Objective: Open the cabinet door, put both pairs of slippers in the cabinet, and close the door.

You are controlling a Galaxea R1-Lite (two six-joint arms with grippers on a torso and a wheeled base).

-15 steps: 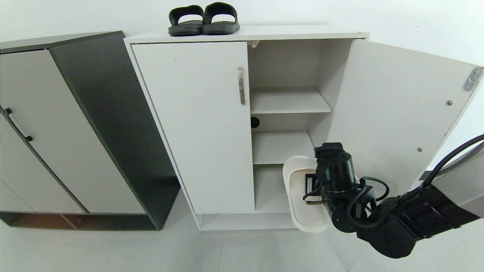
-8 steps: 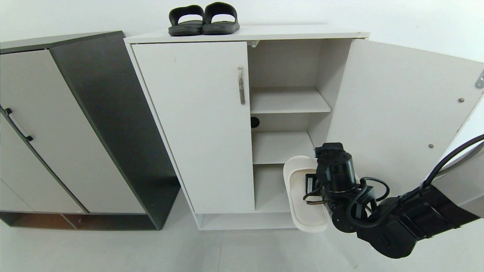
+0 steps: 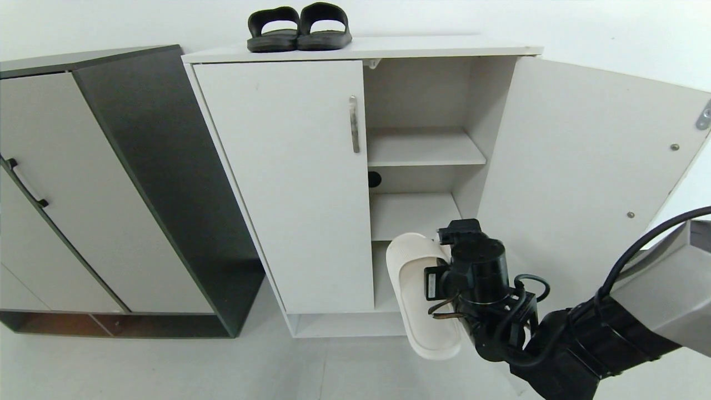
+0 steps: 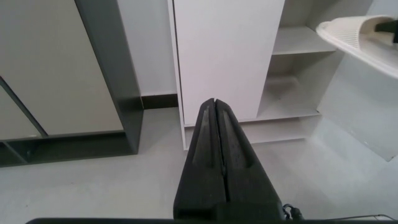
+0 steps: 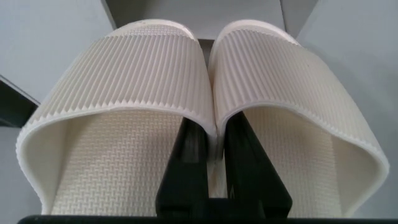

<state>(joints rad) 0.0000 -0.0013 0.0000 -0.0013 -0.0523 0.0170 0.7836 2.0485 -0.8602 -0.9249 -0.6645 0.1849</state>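
Change: the right claw (image 5: 214, 149) has shifted left and a bit lower with the white slippers (image 3: 416, 294). It is clenched on the pair, fingers pinching the two inner edges together, soles side by side. The pair now hangs in front of the bottom compartment (image 3: 389, 278), outside the opening and not on any shelf. The right door (image 3: 577, 166) has stayed swung wide.

Meaning: door step is done and the first pair looks lined up for insertion. It probably needs a push forward into the bottom compartment, then a release.

Around: the black slippers (image 3: 300, 28) sit on top of the white cabinet (image 3: 361, 50), untouched, so the second pair is yet to go. The left door (image 3: 289, 183) is closed, its handle (image 3: 354, 132) at the inner edge. A dark cabinet (image 3: 161, 166) stands just beside it on the left. The left claw (image 4: 214, 109) is pressed closed on nothing, low over the floor, well apart from the cabinet.

In the way: the closed left door's edge sits near the slippers' toe end, and the opening is narrow, so the pair could clip the edge or the shelf (image 3: 411, 214) above.
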